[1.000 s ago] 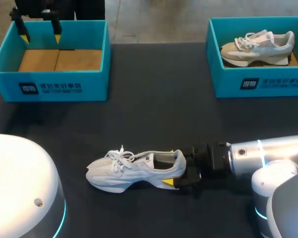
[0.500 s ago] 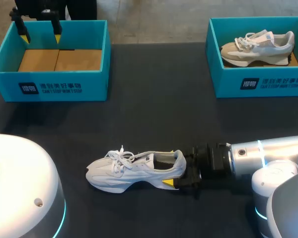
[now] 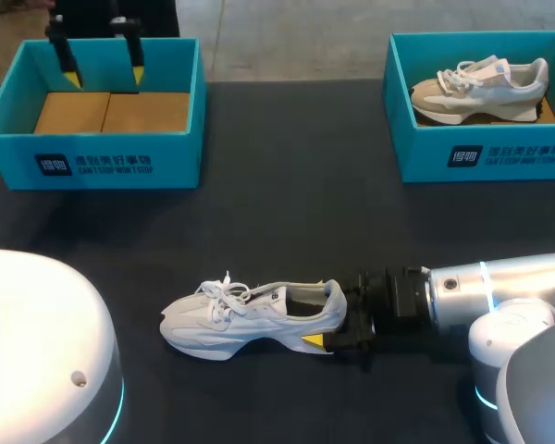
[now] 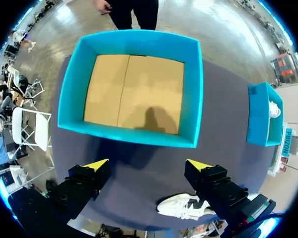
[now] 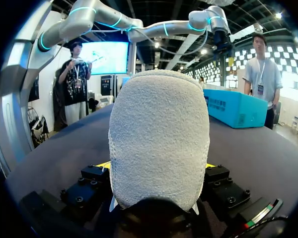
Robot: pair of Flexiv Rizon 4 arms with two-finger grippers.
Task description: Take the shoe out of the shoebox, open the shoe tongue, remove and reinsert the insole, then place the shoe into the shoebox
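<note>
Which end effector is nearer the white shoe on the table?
Right. Right end effector grips the white shoe by the heel; left end effector hovers over the empty shoebox.

Right wrist view: shoe [image 5: 159,139] heel sits between the right end effector [image 5: 156,164] fingers and blocks the centre of the view. Toe, laces and tongue are hidden; the yellow tips show as slivers.
Head view: shoe opening dark, contents not discernible. Left end effector [image 3: 104,74] at 11 o'clock, arm cut by the edge.
Left wrist view: shoe heel hidden behind one finger [image 4: 223,193].
</note>
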